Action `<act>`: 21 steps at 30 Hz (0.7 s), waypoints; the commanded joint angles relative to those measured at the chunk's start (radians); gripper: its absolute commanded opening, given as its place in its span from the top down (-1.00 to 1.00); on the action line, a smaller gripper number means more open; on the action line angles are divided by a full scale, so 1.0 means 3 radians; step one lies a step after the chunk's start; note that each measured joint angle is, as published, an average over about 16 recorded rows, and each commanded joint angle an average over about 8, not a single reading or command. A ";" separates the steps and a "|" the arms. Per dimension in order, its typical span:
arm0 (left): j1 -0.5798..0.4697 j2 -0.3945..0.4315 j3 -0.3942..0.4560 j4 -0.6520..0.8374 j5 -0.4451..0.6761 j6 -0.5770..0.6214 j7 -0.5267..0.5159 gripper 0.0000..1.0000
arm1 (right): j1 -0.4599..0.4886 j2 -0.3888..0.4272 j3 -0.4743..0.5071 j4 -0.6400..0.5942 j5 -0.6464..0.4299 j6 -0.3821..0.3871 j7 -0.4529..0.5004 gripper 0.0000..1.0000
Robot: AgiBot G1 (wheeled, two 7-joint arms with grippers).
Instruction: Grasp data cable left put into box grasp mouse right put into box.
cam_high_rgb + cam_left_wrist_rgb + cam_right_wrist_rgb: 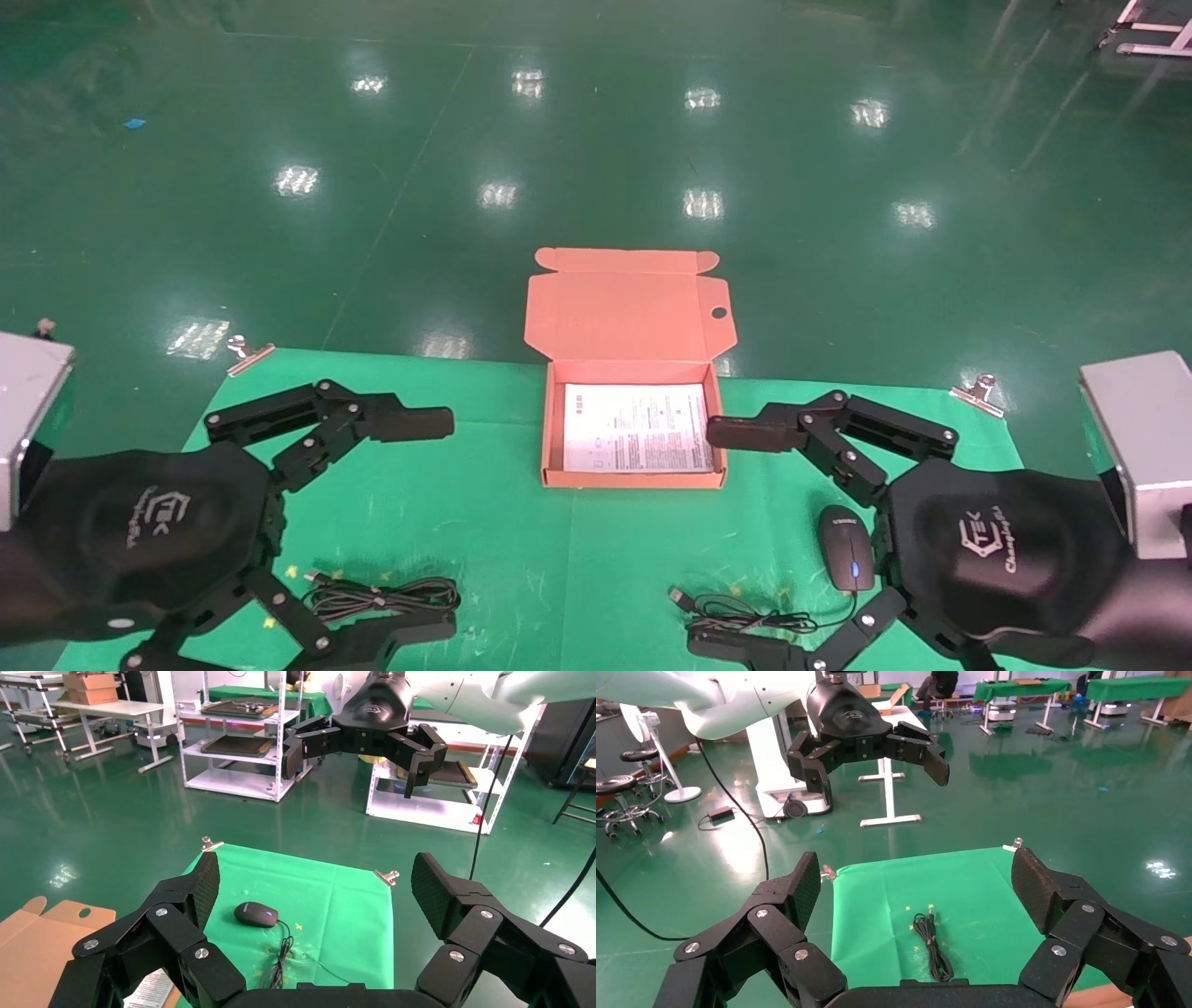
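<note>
The salmon-orange box [633, 480] stands open at the middle of the green cloth, its holed lid flap [629, 308] folded back. The data cable [382, 596] lies as a black looped bundle near the front left; the right wrist view shows the data cable [932, 945] too. The black mouse [846, 548] with its blue light sits front right, its thin cord [745, 615] trailing left; the mouse [256, 914] also appears in the left wrist view. My left gripper [428, 527] hovers open left of the box, over the cable. My right gripper [722, 539] hovers open, empty, beside the mouse.
A white printed sheet [638, 440] lies inside the box. Metal clips [250, 352] [978, 391] pin the green cloth [521, 559] at its far corners. Grey housings [1141, 447] stand at both table sides. Beyond the cloth is shiny green floor; white racks [232, 734] stand far off.
</note>
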 commanded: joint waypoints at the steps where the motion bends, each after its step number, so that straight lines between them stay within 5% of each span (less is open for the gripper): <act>1: 0.0000 0.0000 0.0000 0.0000 0.0000 0.0000 0.0000 -1.00 | 0.0000 0.0000 0.0000 0.0000 0.0000 0.0000 0.0000 -1.00; 21: -0.0006 0.0006 0.0005 0.0004 0.0006 -0.0009 0.0004 -1.00 | -0.0001 0.0000 0.0001 0.0001 0.0001 -0.0001 0.0000 -1.00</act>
